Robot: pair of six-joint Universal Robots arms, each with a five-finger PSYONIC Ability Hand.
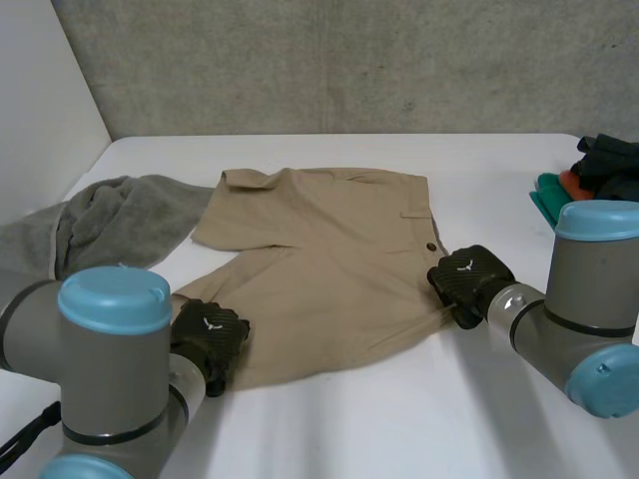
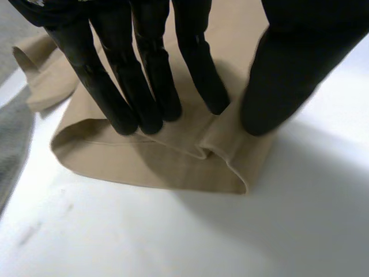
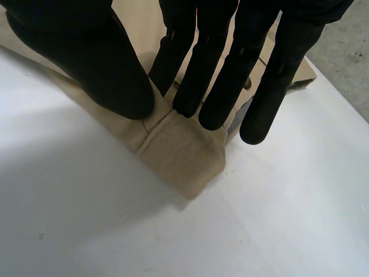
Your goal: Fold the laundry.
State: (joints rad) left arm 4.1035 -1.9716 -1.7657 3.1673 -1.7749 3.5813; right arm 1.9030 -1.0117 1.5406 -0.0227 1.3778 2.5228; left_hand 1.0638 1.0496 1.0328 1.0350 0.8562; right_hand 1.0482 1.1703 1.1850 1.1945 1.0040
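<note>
Head view gives us the khaki shorts [image 1: 319,269] spread flat across the middle of the white tabletop [image 1: 399,429], with the waistband toward the right edge and both legs reaching toward the left edge. We find the left robot hand [image 1: 208,337] on the hem of the leg nearer the front edge. The right robot hand [image 1: 467,281] is at the front corner of the waistband, just beside the button. A crumpled grey towel [image 1: 110,225] lies near the left edge, just beside the far leg. A pile of clothes [image 1: 594,170] in green, orange and dark colours sits at the right edge, well apart from the shorts. In the left wrist view we see straight fingers [image 2: 144,86] and the thumb [image 2: 288,75] on the hem, the thumb and the nearest finger pinching a fold of cloth. In the right wrist view the thumb [image 3: 86,52] and the nearest finger meet on the waistband corner, pinching a ridge of cloth between them.
</note>
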